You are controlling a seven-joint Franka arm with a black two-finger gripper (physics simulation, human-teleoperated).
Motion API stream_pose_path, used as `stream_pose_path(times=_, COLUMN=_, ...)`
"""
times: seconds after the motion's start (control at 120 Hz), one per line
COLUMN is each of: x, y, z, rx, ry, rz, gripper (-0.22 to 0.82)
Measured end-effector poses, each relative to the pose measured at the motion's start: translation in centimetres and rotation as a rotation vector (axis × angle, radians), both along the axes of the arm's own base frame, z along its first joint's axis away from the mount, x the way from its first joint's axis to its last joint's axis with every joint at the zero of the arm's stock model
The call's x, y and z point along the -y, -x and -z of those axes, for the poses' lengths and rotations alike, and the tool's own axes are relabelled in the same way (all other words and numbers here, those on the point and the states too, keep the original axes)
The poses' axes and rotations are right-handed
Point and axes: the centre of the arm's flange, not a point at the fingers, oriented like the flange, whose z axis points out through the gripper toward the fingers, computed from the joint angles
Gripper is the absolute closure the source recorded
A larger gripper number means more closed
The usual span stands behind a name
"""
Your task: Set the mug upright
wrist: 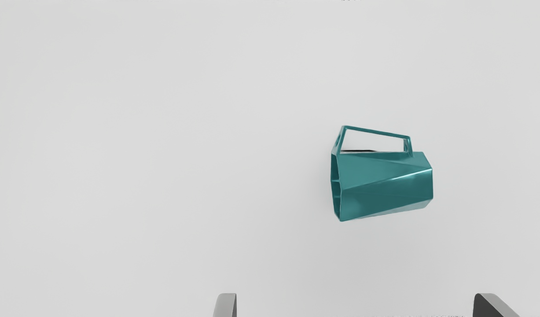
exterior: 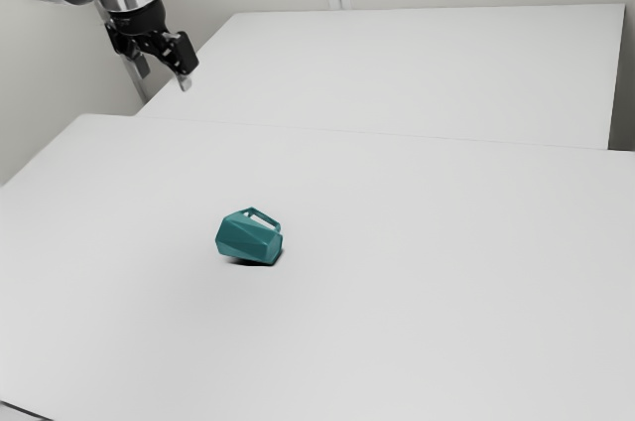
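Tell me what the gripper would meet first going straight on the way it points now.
Most likely the tabletop: the open gripper points down toward it. The mug, lying on its side, seems off that line, but depth is unclear, so a brush cannot be ruled out.

Exterior view, clock centred on mug (exterior: 248, 240): bare table (exterior: 427, 312) at every hour round it, passable from all sides. Gripper (exterior: 164, 76) at 11, open air between. Mug's body blocks the middle; handle (exterior: 267, 217) juts toward 1. Room between the parted fingers (wrist: 225, 306).
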Motion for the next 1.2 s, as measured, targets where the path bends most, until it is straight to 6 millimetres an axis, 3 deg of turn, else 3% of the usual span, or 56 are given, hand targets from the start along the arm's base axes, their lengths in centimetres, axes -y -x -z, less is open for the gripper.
stream_pose_path(times=0.167, x=1.9, y=0.2, z=-0.2, rx=0.002, ry=-0.001, rz=0.04, gripper=0.02)
stream_pose_path(times=0.342, x=0.8, y=0.8, z=0.4, rx=0.001, ry=0.003, rz=0.029, gripper=0.02)
stream_pose_path(times=0.642, x=-1.6, y=5.0, z=6.8, rx=-0.002, ry=0.072, rz=0.002, gripper=0.02)
stream_pose_path(times=0.842, x=-4.6, y=7.7, z=11.2, rx=0.0, ry=0.218, rz=-0.078, gripper=0.02)
stream_pose_path(times=1.033, x=-7.5, y=8.7, z=15.7, rx=-0.024, ry=0.404, rz=-0.183, gripper=0.04)
stream_pose_path(times=1.2, x=-8.6, y=7.8, z=18.6, rx=-0.047, ry=0.523, rz=-0.224, gripper=0.05)
